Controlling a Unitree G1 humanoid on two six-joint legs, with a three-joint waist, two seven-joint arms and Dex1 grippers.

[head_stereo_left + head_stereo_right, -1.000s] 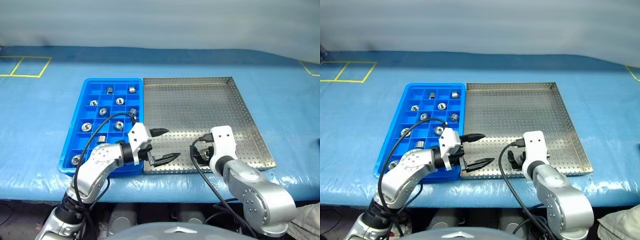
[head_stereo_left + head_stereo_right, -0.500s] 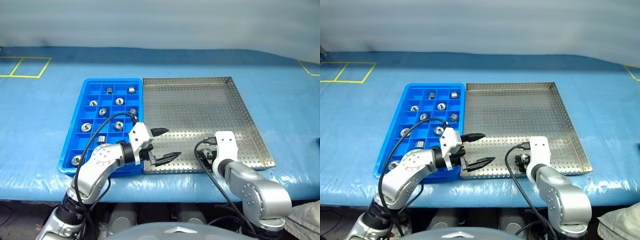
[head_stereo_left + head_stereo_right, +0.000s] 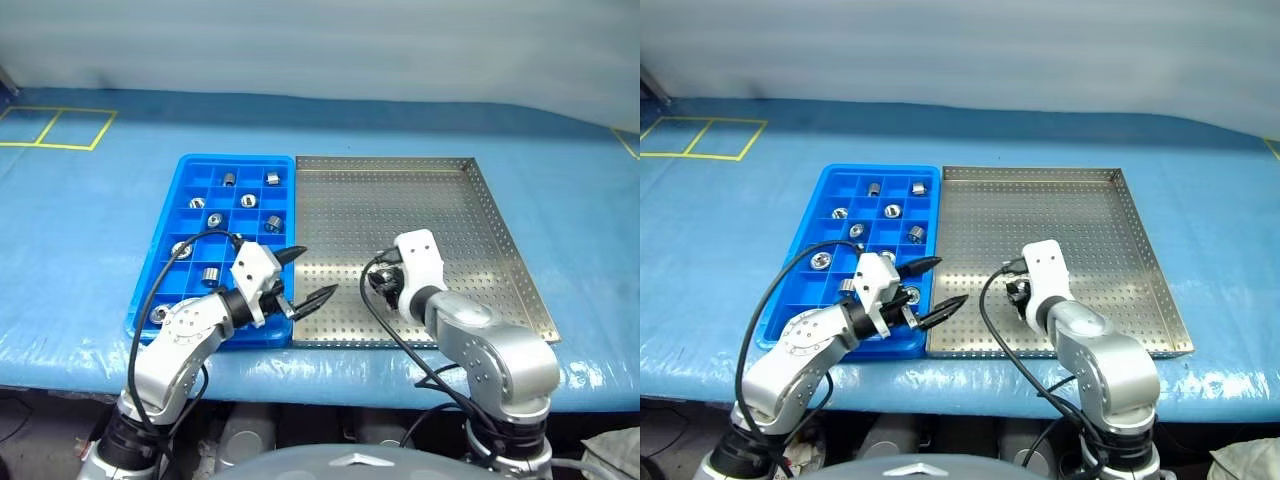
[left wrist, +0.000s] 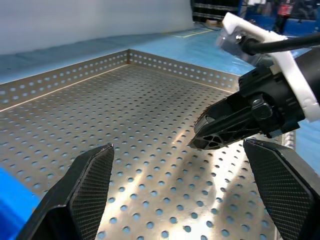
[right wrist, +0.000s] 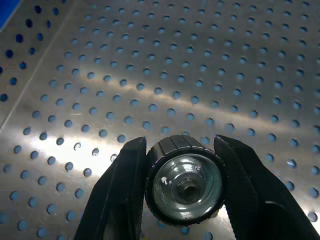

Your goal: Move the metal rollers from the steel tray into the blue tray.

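The right gripper (image 5: 182,192) is reaching over the near part of the steel tray (image 3: 470,215), angled down, its two black fingers (image 5: 120,195) clamped on one metal roller (image 5: 184,186), a ribbed shiny cylinder with a round face and a central hole. The left gripper (image 3: 297,278) is hanging level at the seam between the trays, its jaws spread wide and holding nothing. More rollers (image 3: 215,219) are sitting in the square compartments of the blue tray (image 3: 165,268), which is lying against the perforated steel tray.

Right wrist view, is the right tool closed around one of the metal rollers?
Yes, the right tool has its two black fingers pressed against both sides of a metal roller, held above the steel tray.
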